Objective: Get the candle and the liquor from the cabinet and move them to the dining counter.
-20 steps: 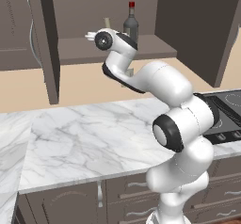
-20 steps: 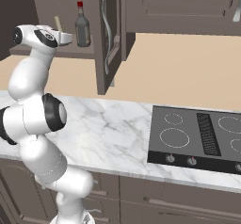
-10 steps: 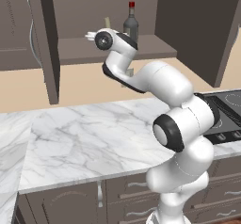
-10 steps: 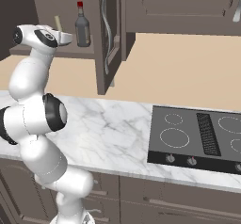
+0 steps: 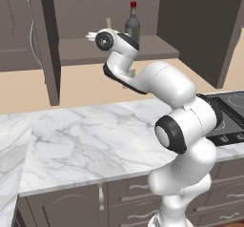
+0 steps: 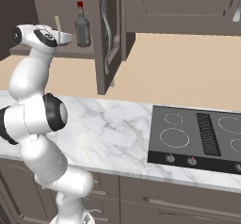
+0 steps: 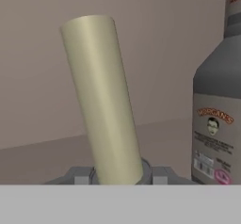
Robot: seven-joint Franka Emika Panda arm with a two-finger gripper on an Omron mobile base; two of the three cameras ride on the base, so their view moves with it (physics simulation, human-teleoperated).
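Kitchen scene: marble worktop [image 5: 86, 140] down below, a black hob [image 6: 197, 136] off to the right, and the open cabinet [image 5: 71, 49] up on the wall with its door [image 6: 107, 30] swung out.

Your gripper [image 7: 120, 177] is reaching into the cabinet at shelf height, and the candle [image 7: 101, 100] is dead centre in front of it in the hand view. The candle's base sits right between the two grey finger ends [image 7: 81, 176], one showing on each side of it. It leans to the left in that view, and the hand is level, so the candle itself is tilted. Whether the jaws are actually pressing on it or just sitting around it, you can't tell; the tips are cut off at the bottom.

The liquor [image 7: 217, 105] stands just to the right of the candle, apart from it, and the hand view gives you the label with a little face on it. The base views show the rest of the bottle [image 5: 132, 23], red cap and all, on the shelf beside the wrist, while the candle [image 6: 58, 23] is just a pale stub poking up behind the hand.
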